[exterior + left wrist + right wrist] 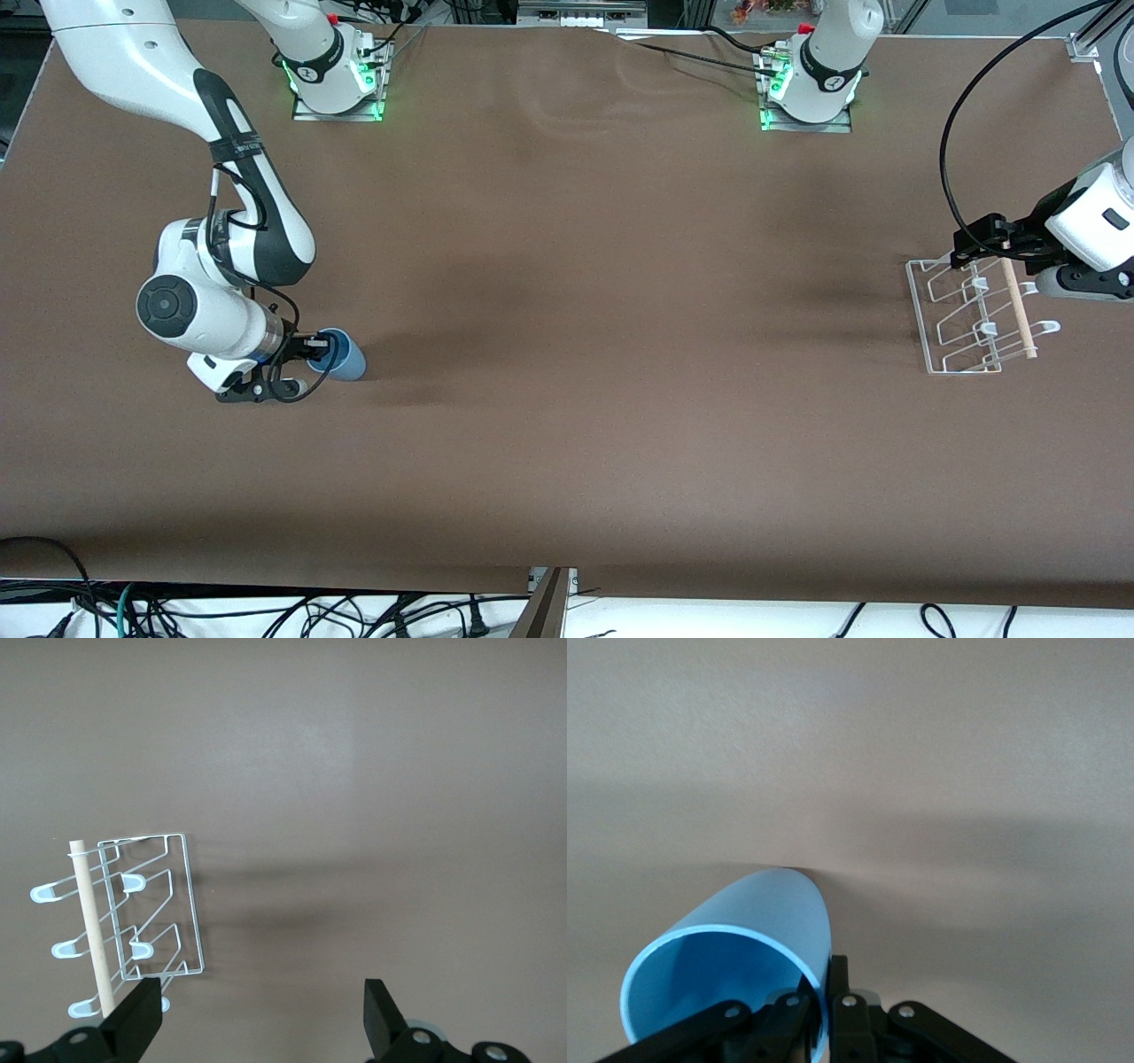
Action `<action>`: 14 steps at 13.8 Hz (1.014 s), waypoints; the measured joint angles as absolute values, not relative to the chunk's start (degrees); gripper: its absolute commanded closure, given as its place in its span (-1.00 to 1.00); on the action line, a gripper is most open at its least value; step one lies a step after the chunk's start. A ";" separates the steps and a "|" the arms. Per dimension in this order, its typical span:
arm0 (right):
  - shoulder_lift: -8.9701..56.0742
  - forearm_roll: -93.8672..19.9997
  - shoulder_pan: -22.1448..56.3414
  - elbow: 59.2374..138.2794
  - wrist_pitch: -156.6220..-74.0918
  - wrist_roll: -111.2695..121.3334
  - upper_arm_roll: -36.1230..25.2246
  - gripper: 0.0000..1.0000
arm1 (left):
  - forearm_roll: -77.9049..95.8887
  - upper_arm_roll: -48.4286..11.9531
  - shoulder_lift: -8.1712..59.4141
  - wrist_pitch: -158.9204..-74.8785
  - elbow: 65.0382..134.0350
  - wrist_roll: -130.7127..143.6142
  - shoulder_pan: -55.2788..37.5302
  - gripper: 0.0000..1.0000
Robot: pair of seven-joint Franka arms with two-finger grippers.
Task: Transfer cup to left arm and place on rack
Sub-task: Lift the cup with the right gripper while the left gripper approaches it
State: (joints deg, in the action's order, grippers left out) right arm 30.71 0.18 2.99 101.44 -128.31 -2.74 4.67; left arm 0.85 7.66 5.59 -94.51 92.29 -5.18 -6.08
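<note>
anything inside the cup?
Nothing shows inside the cup: its visible inner wall is bare blue. One finger of the right gripper reaches in over the rim, pinching the wall. The deepest part is cut off from view. The left gripper waits open over the rack.

a broad brown table (567, 354) fills nearly the whole front view, its matte covering faintly rippled near the edge farthest from the front camera; soft dark shadows lie across its middle; two metal base plates (337, 108) sit along that farthest edge, each lit by green lights (766, 113); below the table's nearest edge runs a white floor strip (266, 616) strewn with tangled black cables (354, 611); a narrow brown seam piece (551, 602) juts down at the middle of that edge; dark equipment and metal framing (1085, 40) crowd the strip above the table; the light is even and diffuse, without hard glare
</note>
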 measured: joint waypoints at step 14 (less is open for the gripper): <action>30.84 -27.14 15.60 89.22 -124.49 -12.31 5.26 1.00 | 17.58 6.39 10.26 -93.30 92.32 -14.93 -9.51 -1.00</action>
